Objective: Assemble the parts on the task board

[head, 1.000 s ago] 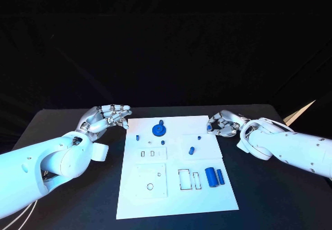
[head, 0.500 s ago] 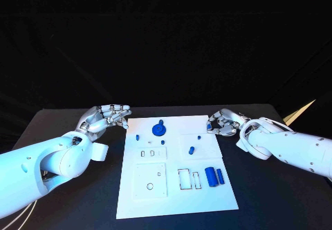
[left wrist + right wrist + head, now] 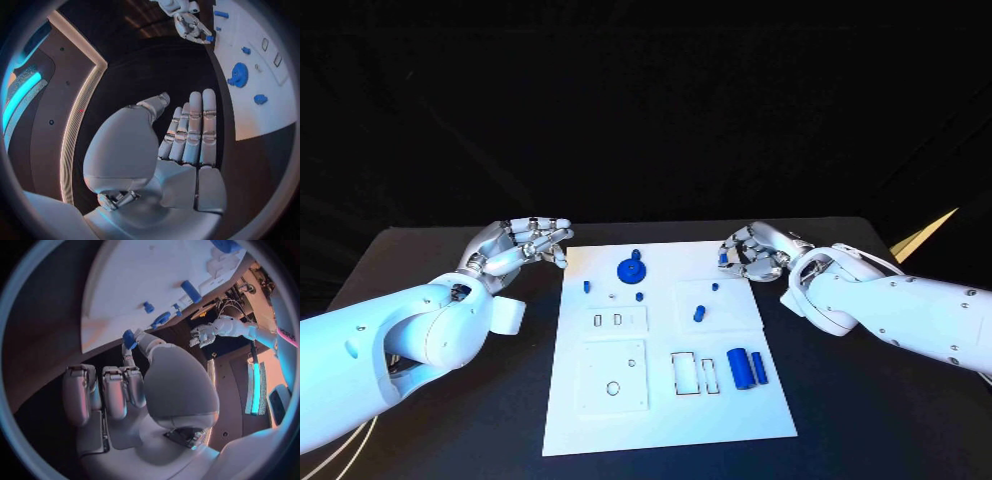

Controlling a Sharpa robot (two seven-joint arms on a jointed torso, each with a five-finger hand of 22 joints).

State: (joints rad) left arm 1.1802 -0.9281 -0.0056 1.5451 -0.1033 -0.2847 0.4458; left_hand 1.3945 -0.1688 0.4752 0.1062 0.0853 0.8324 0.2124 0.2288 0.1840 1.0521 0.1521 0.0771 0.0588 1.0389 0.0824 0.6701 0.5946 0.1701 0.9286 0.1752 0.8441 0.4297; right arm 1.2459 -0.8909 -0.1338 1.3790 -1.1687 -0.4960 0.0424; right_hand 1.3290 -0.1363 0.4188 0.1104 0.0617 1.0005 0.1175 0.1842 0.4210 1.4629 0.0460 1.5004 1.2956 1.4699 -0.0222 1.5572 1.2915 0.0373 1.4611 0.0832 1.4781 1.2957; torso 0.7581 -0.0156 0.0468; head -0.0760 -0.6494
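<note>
Black table (image 3: 459, 400) is carrying the white task board (image 3: 668, 410) at its middle. We are seeing the left hand (image 3: 521, 243) hanging just off the board's far left corner, fingers lying bent and close together, holding nothing. Right hand (image 3: 750, 253) is hovering at the far right edge, pinching a small blue part (image 3: 129, 338) between thumb and fingertip. On the board a blue gear (image 3: 632, 269) is sitting near the far edge, two blue cylinders (image 3: 749, 369) lying nearer the right side.
</note>
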